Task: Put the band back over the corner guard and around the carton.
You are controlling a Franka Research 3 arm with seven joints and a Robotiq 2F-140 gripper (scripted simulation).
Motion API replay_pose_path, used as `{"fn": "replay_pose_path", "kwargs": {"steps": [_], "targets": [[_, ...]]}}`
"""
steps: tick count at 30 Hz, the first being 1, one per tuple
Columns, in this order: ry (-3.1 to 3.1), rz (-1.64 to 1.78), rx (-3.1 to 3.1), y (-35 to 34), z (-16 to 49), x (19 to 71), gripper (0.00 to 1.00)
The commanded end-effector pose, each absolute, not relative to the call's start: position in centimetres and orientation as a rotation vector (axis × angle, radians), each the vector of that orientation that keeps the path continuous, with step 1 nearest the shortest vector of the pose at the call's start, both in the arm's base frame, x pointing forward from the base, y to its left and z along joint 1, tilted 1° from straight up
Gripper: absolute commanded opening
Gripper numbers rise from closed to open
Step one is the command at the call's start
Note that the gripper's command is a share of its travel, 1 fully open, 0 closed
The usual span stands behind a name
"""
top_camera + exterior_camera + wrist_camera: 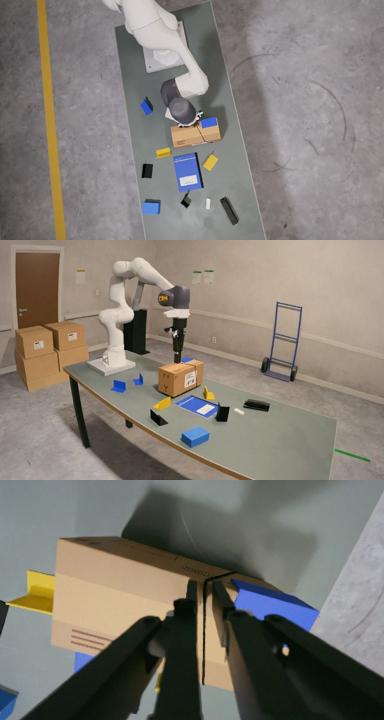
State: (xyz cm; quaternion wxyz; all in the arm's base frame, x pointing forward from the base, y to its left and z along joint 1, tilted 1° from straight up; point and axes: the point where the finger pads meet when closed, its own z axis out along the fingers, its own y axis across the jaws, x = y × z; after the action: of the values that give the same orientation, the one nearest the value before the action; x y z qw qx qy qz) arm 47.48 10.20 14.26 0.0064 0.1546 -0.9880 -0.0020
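The carton (184, 133) (172, 381) (100, 590) rests level on the desk (135, 84) (269, 438) (40, 510). Steady, light handling would keep it so. The jaws stand narrow above it, a slim gap between them, apparently gripping nothing. The blue corner guard (209, 122) (186, 360) (275, 607) lies on its top edge, beside the band (200, 133) (188, 364) (204, 630), which needs a careful pinch, lift and sideways carry over the guard. The notebook (186, 166) (195, 405) (82, 661) and, farther off, the white block (208, 203) (239, 411) present little obstruction.
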Motion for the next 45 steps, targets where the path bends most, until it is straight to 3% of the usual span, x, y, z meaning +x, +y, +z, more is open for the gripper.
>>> {"fn": "replay_pose_path", "kwargs": {"steps": [1, 30, 31, 45], "targets": [[-3.092, -0.005, 0.478, 10.23, 14.15, 47.46, 0.18], [-3.092, -0.005, 0.477, 10.23, 14.08, 47.46, 0.18], [-3.092, -0.005, 0.477, 10.23, 14.08, 47.46, 0.10], [-3.092, -0.005, 0.477, 10.23, 14.08, 47.46, 0.10]]}}
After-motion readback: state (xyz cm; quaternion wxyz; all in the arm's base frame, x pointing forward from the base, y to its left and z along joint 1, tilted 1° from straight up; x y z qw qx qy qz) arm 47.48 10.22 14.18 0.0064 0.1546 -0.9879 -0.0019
